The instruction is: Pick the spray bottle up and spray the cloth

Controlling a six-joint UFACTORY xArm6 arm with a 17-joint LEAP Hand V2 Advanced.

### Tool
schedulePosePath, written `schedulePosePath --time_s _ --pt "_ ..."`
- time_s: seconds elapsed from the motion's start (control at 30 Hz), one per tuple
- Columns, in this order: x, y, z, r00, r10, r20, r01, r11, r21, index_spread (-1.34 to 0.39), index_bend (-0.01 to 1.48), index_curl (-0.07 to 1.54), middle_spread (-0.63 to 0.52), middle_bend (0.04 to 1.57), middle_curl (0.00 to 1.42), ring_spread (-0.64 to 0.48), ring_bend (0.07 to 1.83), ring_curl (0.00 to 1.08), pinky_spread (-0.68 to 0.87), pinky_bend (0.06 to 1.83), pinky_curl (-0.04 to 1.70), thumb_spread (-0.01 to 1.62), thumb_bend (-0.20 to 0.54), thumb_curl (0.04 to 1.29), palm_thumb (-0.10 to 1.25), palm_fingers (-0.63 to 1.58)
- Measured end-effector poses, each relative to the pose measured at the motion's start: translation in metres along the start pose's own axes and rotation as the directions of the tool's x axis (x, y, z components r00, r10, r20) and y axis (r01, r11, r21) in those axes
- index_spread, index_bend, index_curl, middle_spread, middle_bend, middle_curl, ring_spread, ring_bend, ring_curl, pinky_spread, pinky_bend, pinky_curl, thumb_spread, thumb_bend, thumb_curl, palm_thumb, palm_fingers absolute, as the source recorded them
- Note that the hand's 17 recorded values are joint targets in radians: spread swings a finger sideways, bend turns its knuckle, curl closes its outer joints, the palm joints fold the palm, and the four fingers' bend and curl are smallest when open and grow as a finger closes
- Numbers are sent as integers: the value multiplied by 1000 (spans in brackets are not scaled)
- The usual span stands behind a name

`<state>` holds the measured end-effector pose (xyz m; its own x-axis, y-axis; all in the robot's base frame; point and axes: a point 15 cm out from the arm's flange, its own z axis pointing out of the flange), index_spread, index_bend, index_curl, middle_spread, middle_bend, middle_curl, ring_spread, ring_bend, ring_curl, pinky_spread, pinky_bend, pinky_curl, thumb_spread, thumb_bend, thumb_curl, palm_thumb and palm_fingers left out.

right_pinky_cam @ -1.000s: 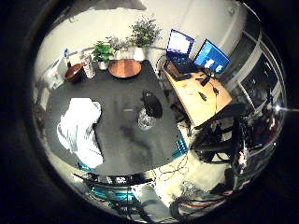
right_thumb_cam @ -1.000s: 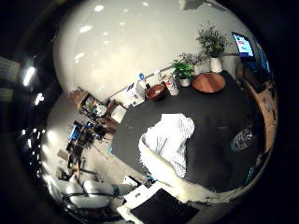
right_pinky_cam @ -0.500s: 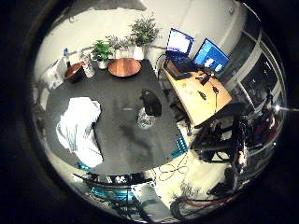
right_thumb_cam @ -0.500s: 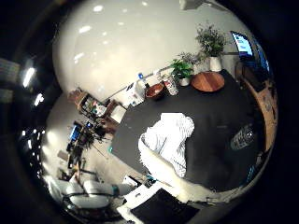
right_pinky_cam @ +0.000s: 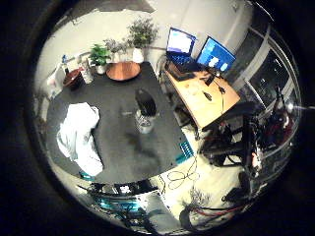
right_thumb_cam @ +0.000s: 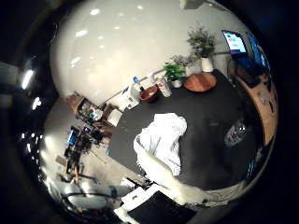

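I'm high above the dark rectangular table (right_pinky_cam: 110,110), looking down on the whole top. The clear spray bottle with its black trigger head (right_pinky_cam: 144,112) stands upright near the table's middle, towards the edge that faces the wooden desk (right_pinky_cam: 204,96). The crumpled white striped cloth (right_thumb_cam: 161,140) lies spread along the opposite side of the table, well apart from the bottle. At the far end sit a round wooden plate (right_pinky_cam: 123,70), a dark brown bowl (right_pinky_cam: 73,78) and green potted plants (right_pinky_cam: 100,55), all clear of both bottle and cloth. Two lit blue monitors (right_pinky_cam: 199,49) glow on the desk beside the table. As for my own fingers, I cannot tell whether they are relaxed or curled: nothing of my hand shows here.
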<state>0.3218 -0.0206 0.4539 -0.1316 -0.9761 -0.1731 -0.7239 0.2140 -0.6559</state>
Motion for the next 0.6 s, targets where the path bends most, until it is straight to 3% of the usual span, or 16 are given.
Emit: schedulePosePath --time_s 0.3,0.6 --pt "54 29 30 987 131 -90 -135 990 -44 -171 166 297 202 187 303 316 363 252 586 804 233 992 -30 347 394 86" --pt "95 33 41 961 251 -118 -252 968 9 -148 164 294 216 189 302 331 374 252 614 853 240 987 -30 342 382 78"
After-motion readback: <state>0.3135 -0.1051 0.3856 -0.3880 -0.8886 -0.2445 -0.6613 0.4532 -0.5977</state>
